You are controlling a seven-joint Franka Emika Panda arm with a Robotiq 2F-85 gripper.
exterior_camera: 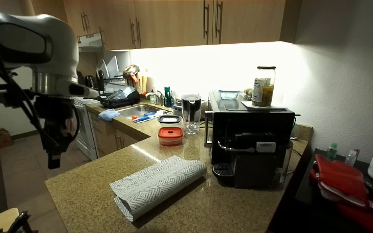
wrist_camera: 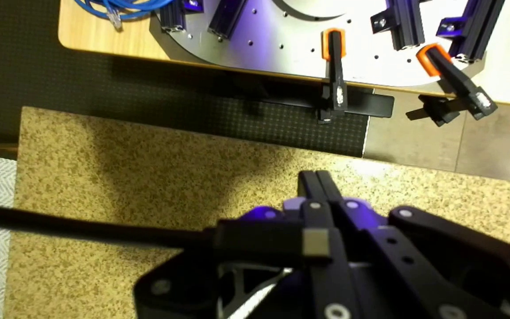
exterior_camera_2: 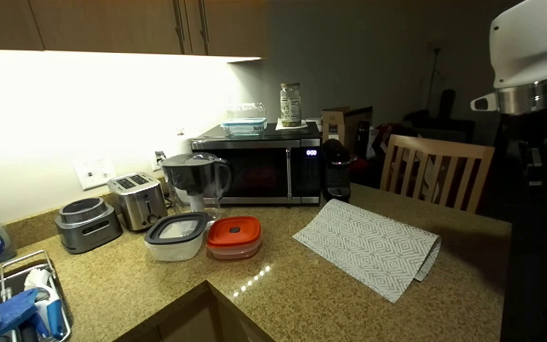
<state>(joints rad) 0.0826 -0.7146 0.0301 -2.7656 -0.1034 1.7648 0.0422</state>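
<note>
A speckled stone desk (exterior_camera: 83, 184) fills the foreground of a kitchen and bends away to a steel sink (exterior_camera: 131, 112), with wooden cupboards (exterior_camera: 173, 22) above a brightly lit wall (exterior_camera_2: 112, 104). On the desk lies a grey-and-white patterned mat (exterior_camera: 160, 184), folded loosely over on itself. The jaws hang in the air well apart from the mat, closed, fingertips (wrist_camera: 309, 182) together, with nothing between them. Just beside the mat, in an exterior view, a black coffee machine (exterior_camera: 254, 170) hides part of the microwave (exterior_camera: 254, 121), which carries a jar (exterior_camera: 263, 87) and a glass dish (exterior_camera_2: 245, 127). Farther along stand 2 containers, a red-lidded box (exterior_camera_2: 234, 236) and a grey-lidded box (exterior_camera_2: 176, 240), then a water jug (exterior_camera: 191, 113) and a toaster (exterior_camera_2: 139, 202). In the wrist view a blurred dark strip (wrist_camera: 82, 225) crosses in front of the mat, and past the desk's edge a wooden worktop (wrist_camera: 104, 40) bears 2 orange-padded clamps (wrist_camera: 335, 66)
</note>
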